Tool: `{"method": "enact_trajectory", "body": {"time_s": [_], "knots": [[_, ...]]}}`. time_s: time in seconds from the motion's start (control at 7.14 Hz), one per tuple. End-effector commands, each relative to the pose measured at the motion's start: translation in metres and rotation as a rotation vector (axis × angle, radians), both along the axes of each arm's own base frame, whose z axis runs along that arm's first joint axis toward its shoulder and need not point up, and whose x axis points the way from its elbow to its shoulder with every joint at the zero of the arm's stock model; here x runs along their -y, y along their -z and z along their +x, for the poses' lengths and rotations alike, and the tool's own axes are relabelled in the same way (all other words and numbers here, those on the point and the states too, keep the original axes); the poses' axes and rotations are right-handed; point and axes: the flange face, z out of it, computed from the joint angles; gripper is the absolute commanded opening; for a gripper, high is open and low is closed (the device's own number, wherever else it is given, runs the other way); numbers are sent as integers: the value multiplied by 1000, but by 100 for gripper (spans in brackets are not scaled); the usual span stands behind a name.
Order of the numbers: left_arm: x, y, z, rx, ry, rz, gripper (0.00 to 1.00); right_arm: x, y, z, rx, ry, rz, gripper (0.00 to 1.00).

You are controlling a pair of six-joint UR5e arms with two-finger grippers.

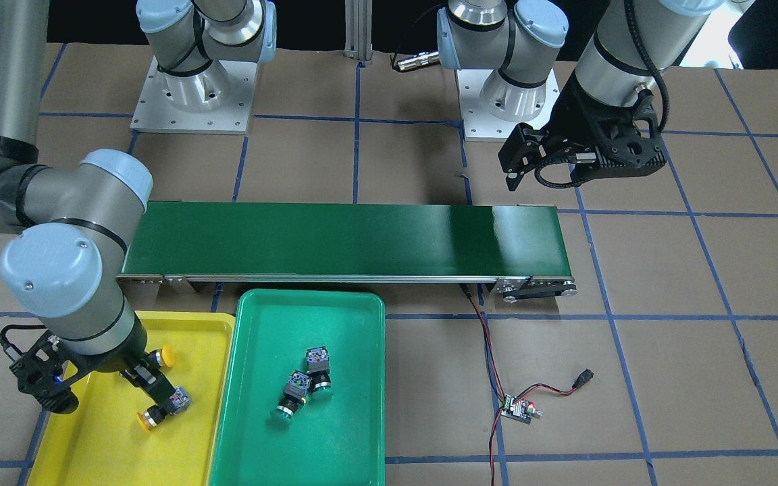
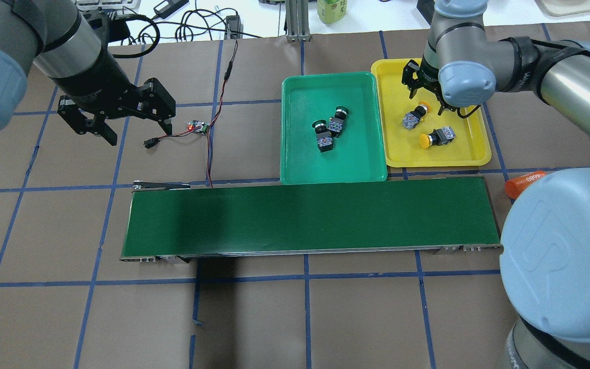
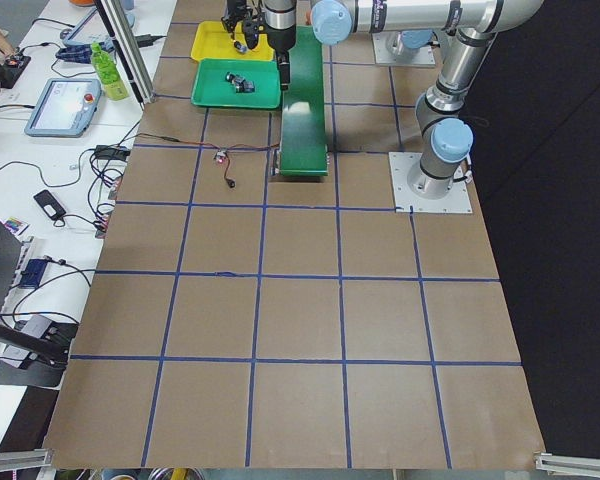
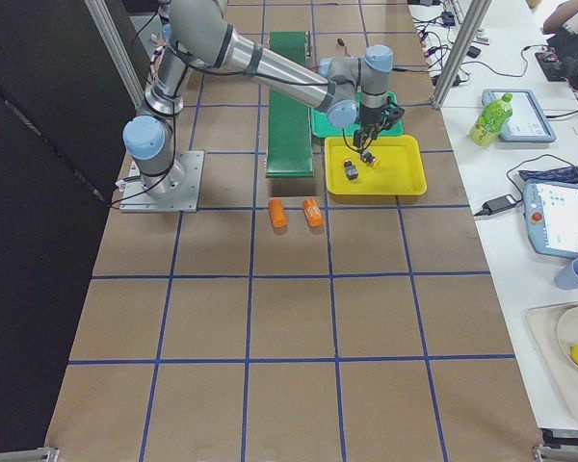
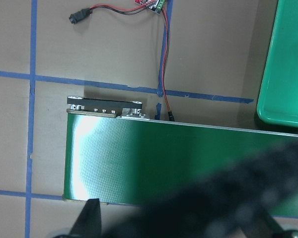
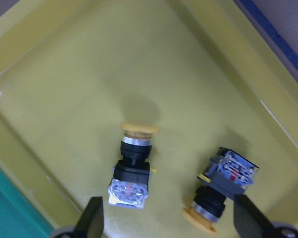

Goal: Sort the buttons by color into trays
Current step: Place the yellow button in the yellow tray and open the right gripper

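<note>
Two yellow-capped buttons (image 2: pixel 414 117) (image 2: pixel 436 137) lie on their sides in the yellow tray (image 2: pixel 474 154). My right gripper (image 2: pixel 428 97) hovers open over them. The right wrist view shows both buttons (image 6: pixel 133 163) (image 6: pixel 221 191) below and between the spread fingers (image 6: pixel 92 220), untouched. In the front view one finger (image 1: pixel 149 385) hides part of the farther button. Two green-capped buttons (image 2: pixel 338 120) (image 2: pixel 321 137) lie touching each other in the green tray (image 2: pixel 325 174). My left gripper (image 2: pixel 136 130) hangs open and empty, off the conveyor's left end.
The long dark-green conveyor belt (image 2: pixel 310 215) runs across the table in front of both trays. A small circuit board (image 2: pixel 197 126) with red and black wires lies near the left gripper. Two orange cylinders (image 4: pixel 277 213) (image 4: pixel 312 211) lie by the conveyor's right end.
</note>
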Motion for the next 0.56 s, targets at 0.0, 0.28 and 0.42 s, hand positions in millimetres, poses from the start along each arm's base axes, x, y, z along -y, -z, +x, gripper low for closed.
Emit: {"method": "enact_trajectory", "body": {"time_s": [0.0,0.28,0.42], "knots": [[8,-17,-4,-23,1,-32,100,-61,-90,5,0,-98,104,100],[11,-3,-2,-17,2,-6,100,-124,-162,9,10,-269,158,100],[19,2,0,-14,-1,-6,100,-155,-189,11,15,-453,192,100]]}}
